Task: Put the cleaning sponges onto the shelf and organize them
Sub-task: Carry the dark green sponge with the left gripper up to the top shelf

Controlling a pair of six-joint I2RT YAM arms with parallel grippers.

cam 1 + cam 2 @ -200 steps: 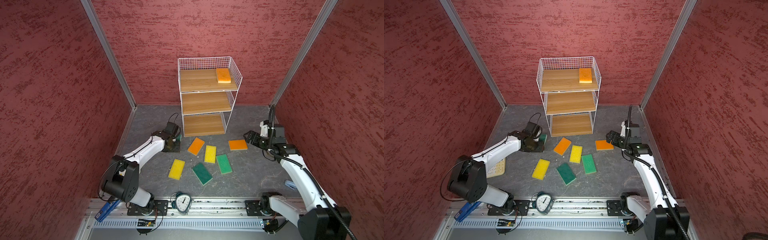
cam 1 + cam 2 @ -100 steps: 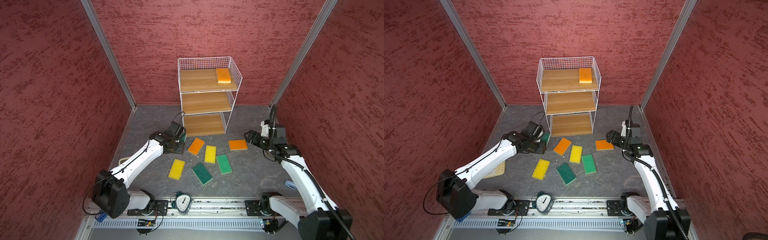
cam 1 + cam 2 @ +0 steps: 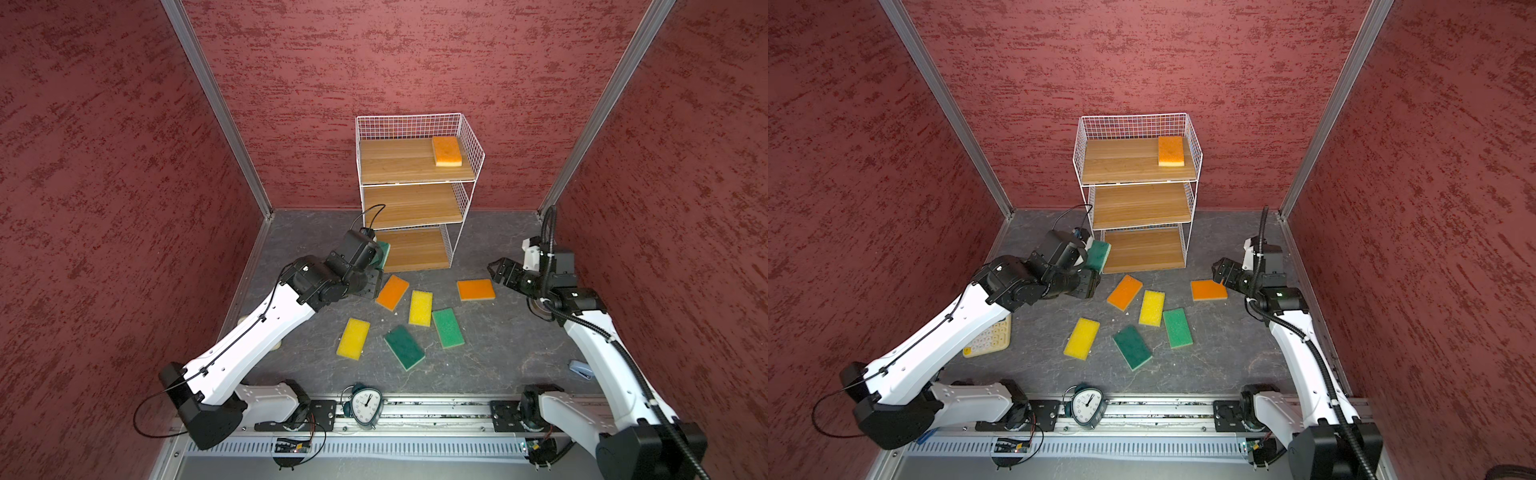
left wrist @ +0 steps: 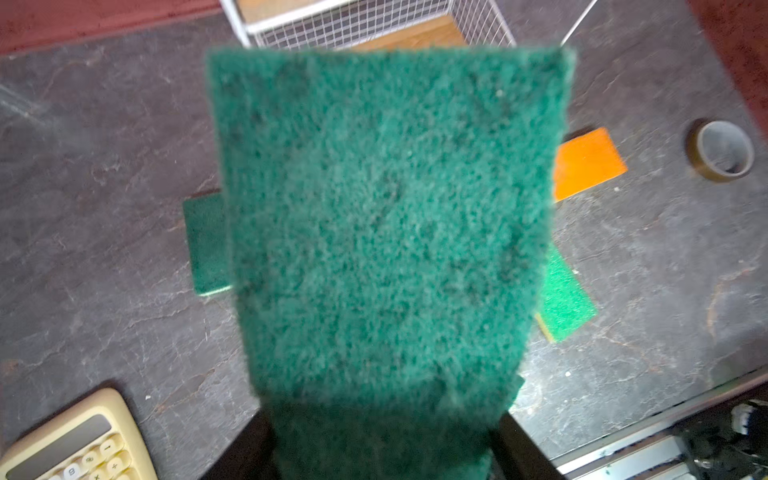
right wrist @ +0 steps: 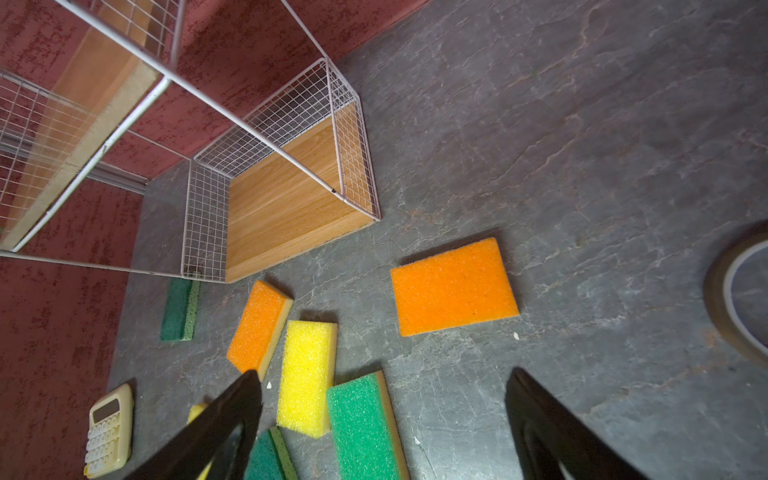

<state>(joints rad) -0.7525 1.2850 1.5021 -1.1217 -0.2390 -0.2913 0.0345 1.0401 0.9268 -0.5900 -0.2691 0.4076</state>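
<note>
Clamping a dark green sponge (image 3: 1099,254) in the left gripper (image 3: 1089,257) in the air before the shelf's left side, right gripper (image 5: 382,374) jaws spread wide, empty, orange sponge (image 5: 453,286) just beside

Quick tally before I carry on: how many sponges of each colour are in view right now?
Green sponges: 4, one in the left gripper
Orange sponges: 3, one on the shelf
Yellow sponges: 2
Total: 9

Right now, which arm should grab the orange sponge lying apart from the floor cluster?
Right. The right gripper is open, empty, and just beside that orange sponge. The left gripper is occupied, holding a green sponge in the air in front of the shelf's left side.
</note>
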